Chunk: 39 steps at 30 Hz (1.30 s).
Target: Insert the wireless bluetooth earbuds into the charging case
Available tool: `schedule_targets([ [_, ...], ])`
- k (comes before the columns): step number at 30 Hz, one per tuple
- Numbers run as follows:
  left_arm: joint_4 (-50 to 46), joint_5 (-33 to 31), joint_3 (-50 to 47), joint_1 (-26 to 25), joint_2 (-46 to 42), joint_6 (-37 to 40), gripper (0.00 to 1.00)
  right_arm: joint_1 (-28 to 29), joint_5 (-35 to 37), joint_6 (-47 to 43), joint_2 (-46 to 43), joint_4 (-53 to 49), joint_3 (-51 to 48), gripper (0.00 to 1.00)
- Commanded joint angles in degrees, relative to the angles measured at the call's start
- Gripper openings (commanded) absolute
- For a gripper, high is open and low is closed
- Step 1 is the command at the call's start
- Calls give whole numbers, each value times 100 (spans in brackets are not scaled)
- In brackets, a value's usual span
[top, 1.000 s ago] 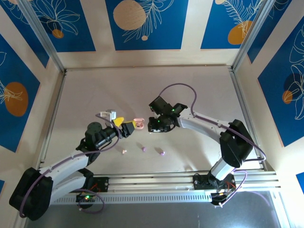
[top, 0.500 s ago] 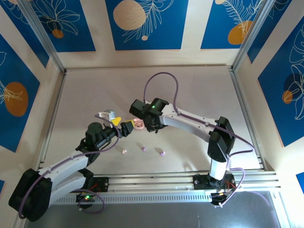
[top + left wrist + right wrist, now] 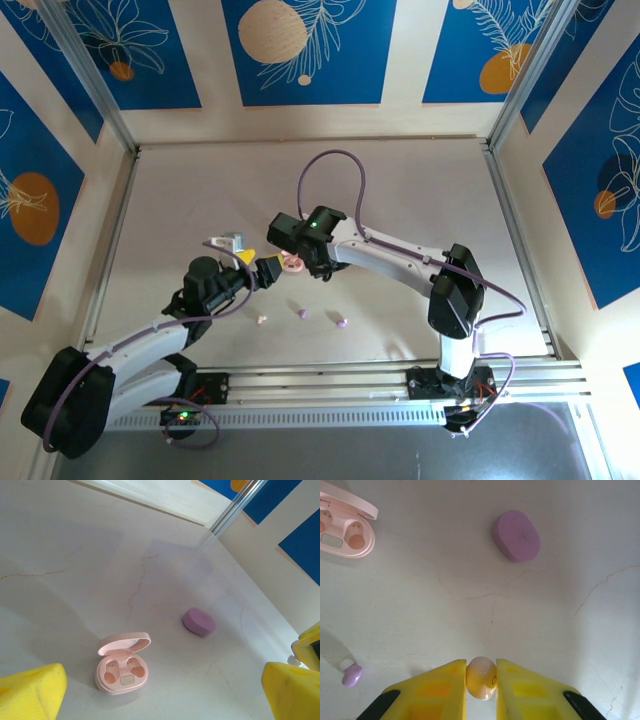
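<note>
My right gripper [image 3: 481,666] is shut on a pale pink earbud [image 3: 481,681], pinched between its yellow fingers. From above, the right gripper [image 3: 288,243] hangs just behind the open pink charging case [image 3: 292,263]. That pink case [image 3: 342,530] lies lid up with both sockets bare. A closed purple case [image 3: 516,535] rests to its right. My left gripper [image 3: 162,692] is open and holds nothing, with the pink case [image 3: 122,665] just ahead of its fingers. Three earbuds lie on the table: a pink one [image 3: 262,319] and two purple ones [image 3: 303,313] [image 3: 340,322].
The purple case [image 3: 199,621] sits beyond the pink one in the left wrist view. A purple earbud [image 3: 351,675] lies left of the right fingers. A metal frame rail [image 3: 300,142] borders the table at the back.
The right arm has risen a little with the earbud, staying near the pink case. The left arm has hardly moved.
</note>
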Motion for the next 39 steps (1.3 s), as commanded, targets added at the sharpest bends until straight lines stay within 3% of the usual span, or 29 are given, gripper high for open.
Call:
schedule_targets([
  [1, -119, -229, 67, 43, 57, -160, 100, -115, -212, -165, 150, 361, 46, 19],
  [10, 5, 471, 93, 933, 687, -872, 100, -371, -737, -607, 874, 972, 564, 19],
  [16, 319, 851, 72, 1263, 1074, -1201, 100, -388, -860, -764, 1438, 1054, 1106, 19],
  [39, 230, 832, 32, 1330, 860, -1167, 100, -335, -1020, -1104, 2281, 1274, 1590, 19],
])
